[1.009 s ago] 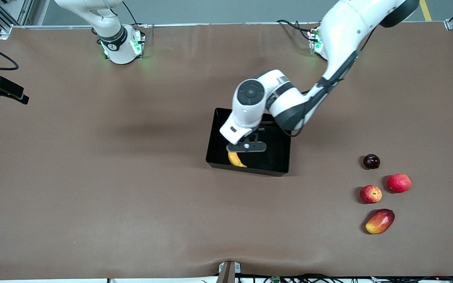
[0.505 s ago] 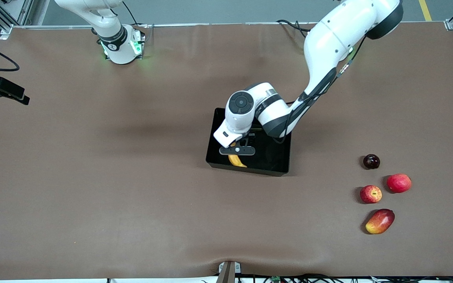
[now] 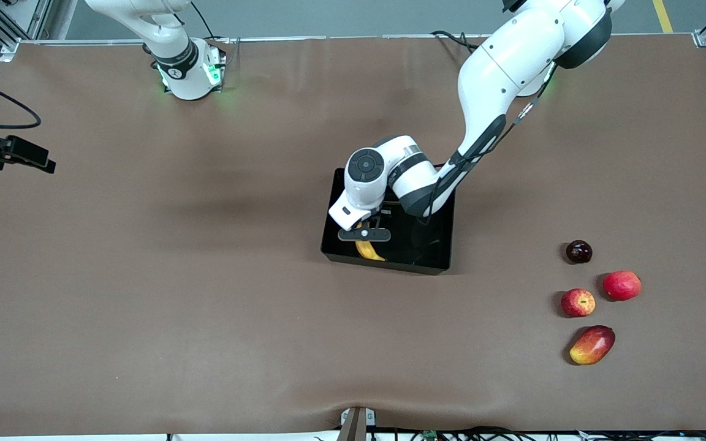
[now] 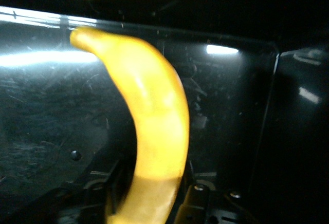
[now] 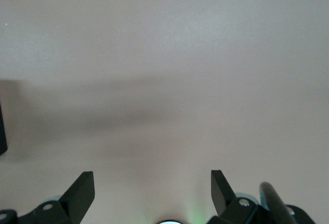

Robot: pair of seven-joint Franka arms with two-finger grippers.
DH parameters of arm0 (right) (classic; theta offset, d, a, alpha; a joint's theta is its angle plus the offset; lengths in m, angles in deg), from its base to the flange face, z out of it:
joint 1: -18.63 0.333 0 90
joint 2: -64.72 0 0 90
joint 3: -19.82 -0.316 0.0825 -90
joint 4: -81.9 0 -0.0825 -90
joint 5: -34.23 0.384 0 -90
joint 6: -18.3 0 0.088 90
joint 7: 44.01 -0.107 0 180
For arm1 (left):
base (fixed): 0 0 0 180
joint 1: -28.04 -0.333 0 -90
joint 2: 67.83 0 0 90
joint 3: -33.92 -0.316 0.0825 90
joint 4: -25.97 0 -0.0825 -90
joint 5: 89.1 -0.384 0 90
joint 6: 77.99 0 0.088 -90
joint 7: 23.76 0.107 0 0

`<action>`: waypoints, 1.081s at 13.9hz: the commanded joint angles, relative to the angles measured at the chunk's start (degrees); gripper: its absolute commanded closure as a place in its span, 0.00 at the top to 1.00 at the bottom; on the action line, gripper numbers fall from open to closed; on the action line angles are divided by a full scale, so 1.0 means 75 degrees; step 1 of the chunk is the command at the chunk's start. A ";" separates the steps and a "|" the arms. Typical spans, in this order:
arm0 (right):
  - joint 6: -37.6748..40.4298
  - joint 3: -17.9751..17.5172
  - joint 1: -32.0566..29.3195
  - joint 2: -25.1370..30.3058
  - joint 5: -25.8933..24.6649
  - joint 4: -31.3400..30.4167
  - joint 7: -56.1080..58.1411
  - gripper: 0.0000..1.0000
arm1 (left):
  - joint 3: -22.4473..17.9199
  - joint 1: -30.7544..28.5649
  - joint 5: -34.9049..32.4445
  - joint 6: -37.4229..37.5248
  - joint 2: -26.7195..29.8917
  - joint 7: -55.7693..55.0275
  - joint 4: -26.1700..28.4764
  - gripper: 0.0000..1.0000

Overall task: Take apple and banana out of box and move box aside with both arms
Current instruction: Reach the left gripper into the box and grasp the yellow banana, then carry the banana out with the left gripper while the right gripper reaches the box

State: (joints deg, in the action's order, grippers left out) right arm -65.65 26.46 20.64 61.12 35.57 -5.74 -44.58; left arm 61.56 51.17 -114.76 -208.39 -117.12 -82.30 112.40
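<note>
while the apple (image 3: 578, 302) already sits on the surface (image 3: 206, 306) toward the left arm's end, the left hand (image 3: 364, 236) is down in the box (image 3: 436, 260), closing on the banana (image 4: 154, 126), and the right hand (image 5: 152, 190) waits spread apart, so lifting the banana out and shifting the box remain.

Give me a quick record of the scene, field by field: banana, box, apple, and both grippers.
banana: in the box, between the left gripper's fingers
box: black, mid-table
apple: on the table toward the left arm's end, out of the box
other fruit: plum, pinkish-red fruit, mango beside the apple
left gripper: down in the box, closing on the banana
right gripper: open, waiting above bare table
</note>
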 commanded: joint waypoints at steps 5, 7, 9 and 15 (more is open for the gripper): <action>0.0060 -0.0100 0.0375 -0.0597 0.0696 0.0108 -0.0112 1.00 | 0.0147 -0.0096 0.0151 0.1564 0.1812 -0.0165 0.0031 0.00; 0.0037 -0.0100 0.0690 -0.0808 0.1131 0.0084 -0.0427 1.00 | 0.0158 -0.0586 0.0339 0.1894 0.2292 0.0336 0.0054 0.00; -0.0127 -0.0111 0.1158 -0.0832 0.1285 0.0072 -0.1338 1.00 | 0.0159 -0.1218 0.0585 0.2210 0.2598 0.1342 0.0054 0.00; -0.0946 -0.0111 0.2963 -0.1475 0.1542 0.0061 -0.3424 1.00 | 0.0135 -0.3609 0.0481 0.2177 0.2308 0.4916 0.0124 0.00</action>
State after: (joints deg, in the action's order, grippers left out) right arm -70.78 25.13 39.81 52.39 45.30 -5.89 -65.03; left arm 61.91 27.94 -111.40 -191.02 -99.04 -51.92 112.72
